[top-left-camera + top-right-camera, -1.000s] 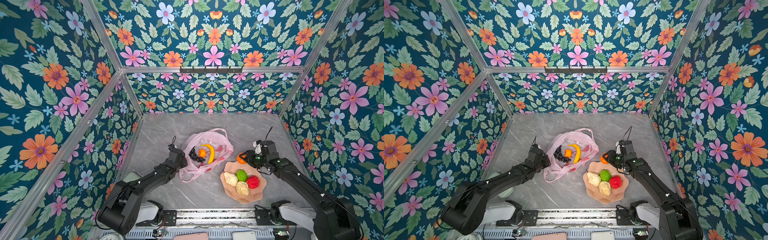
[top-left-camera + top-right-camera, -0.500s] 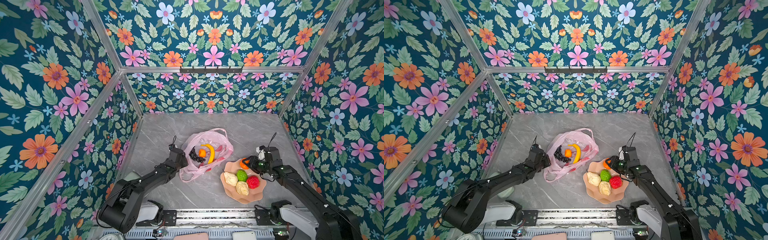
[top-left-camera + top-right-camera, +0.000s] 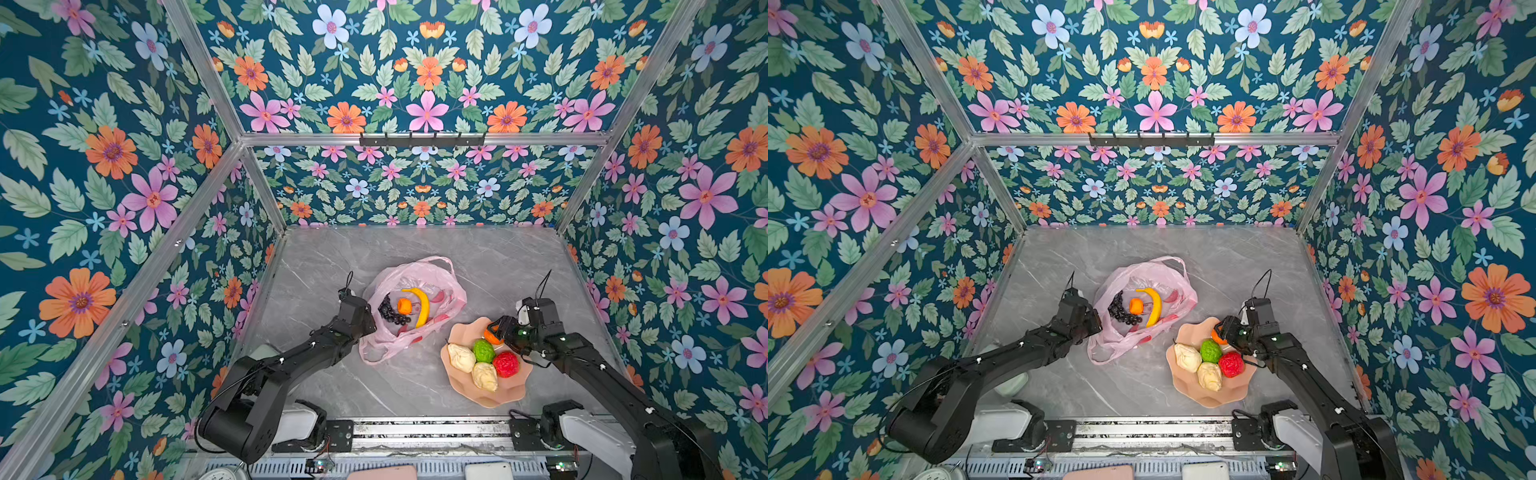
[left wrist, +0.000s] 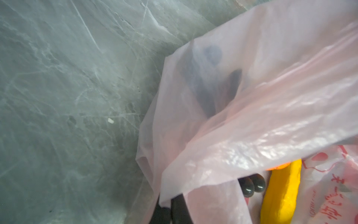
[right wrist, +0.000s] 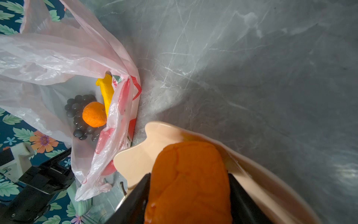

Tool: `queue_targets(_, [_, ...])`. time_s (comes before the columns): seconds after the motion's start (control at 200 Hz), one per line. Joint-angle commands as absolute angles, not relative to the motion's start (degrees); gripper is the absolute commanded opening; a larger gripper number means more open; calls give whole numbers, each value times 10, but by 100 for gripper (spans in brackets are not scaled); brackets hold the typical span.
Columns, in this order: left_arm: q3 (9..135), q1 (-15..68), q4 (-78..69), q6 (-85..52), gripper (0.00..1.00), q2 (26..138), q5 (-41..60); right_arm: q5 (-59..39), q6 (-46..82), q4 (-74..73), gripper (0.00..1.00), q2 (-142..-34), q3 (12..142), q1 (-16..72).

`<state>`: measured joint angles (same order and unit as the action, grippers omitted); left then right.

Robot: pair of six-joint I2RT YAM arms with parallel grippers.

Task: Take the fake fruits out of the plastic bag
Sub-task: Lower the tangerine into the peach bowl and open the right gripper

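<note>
Here, one orange is at the plate and the bag mouth is held open.
The left gripper (image 3: pixel 366 323) is pinched shut on the plastic bag (image 3: pixel 432 276) at its left rim, mid-tabletop, likely to keep the mouth wide. The banana (image 3: pixel 419 305), grape bunch (image 3: pixel 390 312) and second orange (image 3: pixel 404 306) lie inside. The right gripper (image 3: pixel 495 332) brackets the first orange (image 5: pixel 189 182) over the plate (image 3: pixel 488 399) near its far edge, beside the green fruit (image 3: pixel 483 350). Whether its jaws clamp the orange or stand loose, I cannot tell.

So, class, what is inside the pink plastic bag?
Inside the plastic bag lie a banana, a dark grape bunch and an orange. Anything beneath them or under folded film is covered.
</note>
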<state>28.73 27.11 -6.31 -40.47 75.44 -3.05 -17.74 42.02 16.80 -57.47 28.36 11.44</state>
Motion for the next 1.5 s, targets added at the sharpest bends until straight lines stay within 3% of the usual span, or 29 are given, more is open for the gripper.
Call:
queue_targets(0.0, [292, 271, -71, -407, 0, 756, -29, -152, 429, 192, 65, -568, 287, 115])
queue_targets(0.645, [292, 271, -75, -405, 0, 761, -28, -92, 413, 318, 66, -519, 338, 115])
queue_targets(1.26, [292, 271, -79, -407, 0, 767, -25, -153, 422, 288, 46, -551, 319, 116])
queue_targets(1.5, [292, 271, -80, -407, 0, 768, -25, -146, 416, 292, 46, -556, 329, 117])
